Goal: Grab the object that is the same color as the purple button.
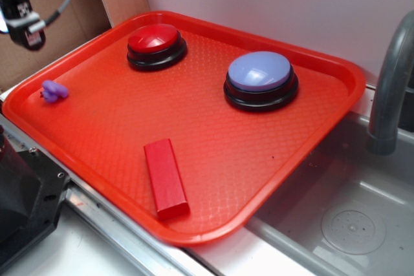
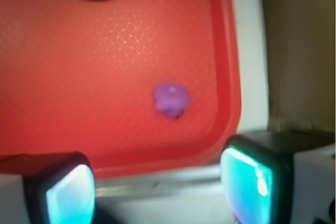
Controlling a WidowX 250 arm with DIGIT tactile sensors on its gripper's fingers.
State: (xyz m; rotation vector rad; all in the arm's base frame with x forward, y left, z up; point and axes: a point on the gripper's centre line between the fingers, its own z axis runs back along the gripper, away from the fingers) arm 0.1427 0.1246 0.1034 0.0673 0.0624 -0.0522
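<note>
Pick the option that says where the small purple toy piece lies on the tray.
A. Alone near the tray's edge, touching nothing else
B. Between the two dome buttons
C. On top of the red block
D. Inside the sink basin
A. The small purple toy piece lies by itself close to the rim of the red tray, well away from the purple button, the red button and the red block; the wrist view shows it beside the raised rim.
</note>
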